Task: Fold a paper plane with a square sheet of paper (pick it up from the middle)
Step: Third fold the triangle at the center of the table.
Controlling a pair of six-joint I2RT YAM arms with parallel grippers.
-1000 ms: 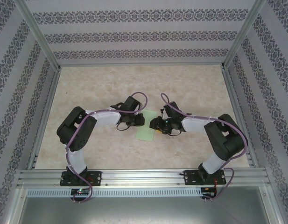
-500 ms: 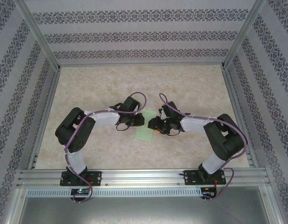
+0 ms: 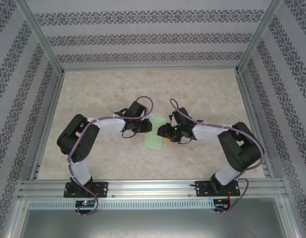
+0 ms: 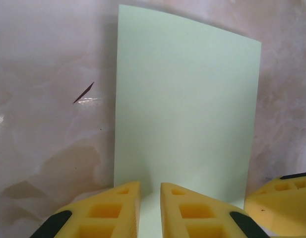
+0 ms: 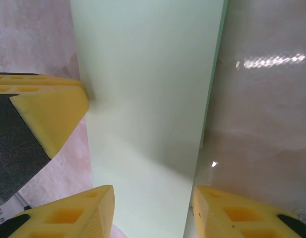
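Where one green sheet (image 4: pixel 185 114) lies, left claw (image 4: pixel 150 191), right claw (image 5: pixel 152 198), both parted.

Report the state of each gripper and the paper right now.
paper, folded into a rectangle, lying on the table.
left gripper, barely open, tips over the paper's left side.
right gripper, half open, straddling the paper.
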